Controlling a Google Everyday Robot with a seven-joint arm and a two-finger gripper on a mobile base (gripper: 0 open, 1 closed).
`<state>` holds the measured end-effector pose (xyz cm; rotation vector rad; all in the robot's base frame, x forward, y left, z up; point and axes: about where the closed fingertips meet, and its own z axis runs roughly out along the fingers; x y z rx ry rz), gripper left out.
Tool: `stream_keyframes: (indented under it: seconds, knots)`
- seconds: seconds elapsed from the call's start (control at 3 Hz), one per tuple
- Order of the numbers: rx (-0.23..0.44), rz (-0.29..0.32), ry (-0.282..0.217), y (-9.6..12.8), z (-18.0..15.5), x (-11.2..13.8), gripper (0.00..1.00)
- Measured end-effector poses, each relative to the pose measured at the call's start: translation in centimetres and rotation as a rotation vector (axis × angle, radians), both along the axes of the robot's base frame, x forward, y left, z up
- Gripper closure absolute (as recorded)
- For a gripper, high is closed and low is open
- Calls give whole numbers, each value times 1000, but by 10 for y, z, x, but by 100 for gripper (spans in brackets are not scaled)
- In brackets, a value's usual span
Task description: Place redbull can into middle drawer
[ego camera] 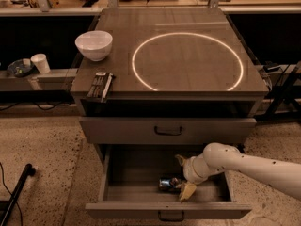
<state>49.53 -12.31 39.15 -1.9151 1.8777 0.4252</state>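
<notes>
The redbull can (pixel 167 183) lies on its side on the floor of the open middle drawer (pixel 131 173), near the drawer's front centre. My gripper (pixel 184 176) is inside the drawer just to the right of the can, on a white arm that reaches in from the right. Its fingers (pixel 187 191) are spread apart, one toward the drawer's back and one by the can's right end. The can is not clamped between them. The drawer's dark handle (pixel 170 216) shows at the bottom edge.
The grey drawer above (pixel 167 130) is shut. On the cabinet top are a white bowl (pixel 94 44), a small flat packet (pixel 101 85) near the front left edge and a glowing ring (pixel 188 61). A white cup (pixel 41 63) stands on a ledge at the left. A black pole (pixel 16 192) lies on the floor.
</notes>
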Motion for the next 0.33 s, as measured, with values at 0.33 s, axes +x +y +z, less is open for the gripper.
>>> stream_keyframes:
  seconds: [0.33]
  knots:
    - [0, 0, 0, 0, 0, 0, 0]
